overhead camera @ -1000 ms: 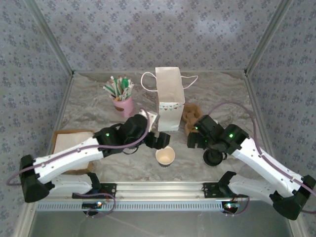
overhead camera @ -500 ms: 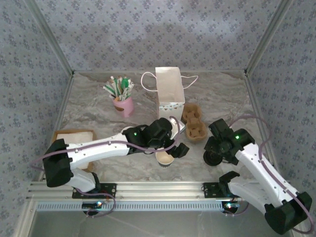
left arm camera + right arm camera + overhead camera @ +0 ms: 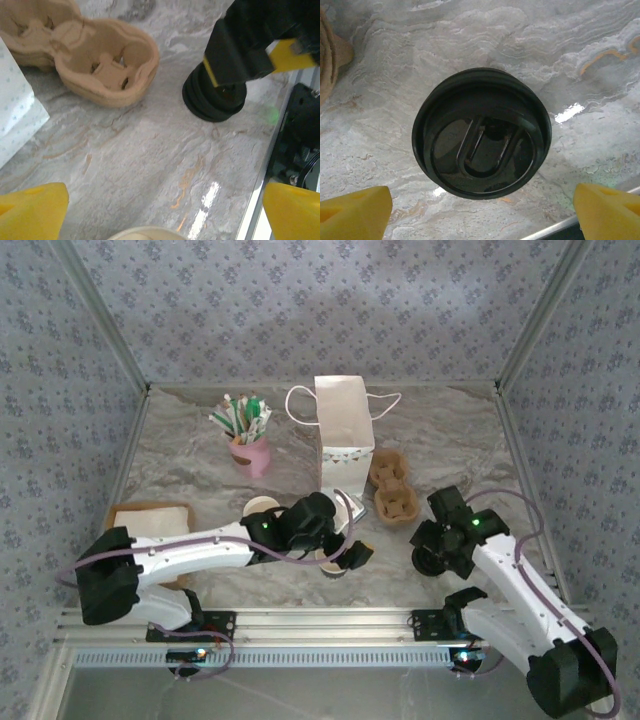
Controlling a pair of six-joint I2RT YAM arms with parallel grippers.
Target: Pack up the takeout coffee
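The takeout coffee is in two parts. The paper cup shows its cream rim at the bottom of the left wrist view. My left gripper hangs open just above it, one yellow fingertip out to each side, and covers most of it in the top view. The round black lid lies flat on the marble to the right of the cup. My right gripper is open right above the lid, its fingertips wide apart and off the rim.
The brown moulded cup carrier lies behind the lid, beside an upright white paper bag. A pink cup of straws stands at the back left. A flat brown cardboard tray sits at the left. A metal rail runs along the near edge.
My left arm swung right and nearer, bringing its gripper over the cup. My right gripper moved nearer and came down over the lid.
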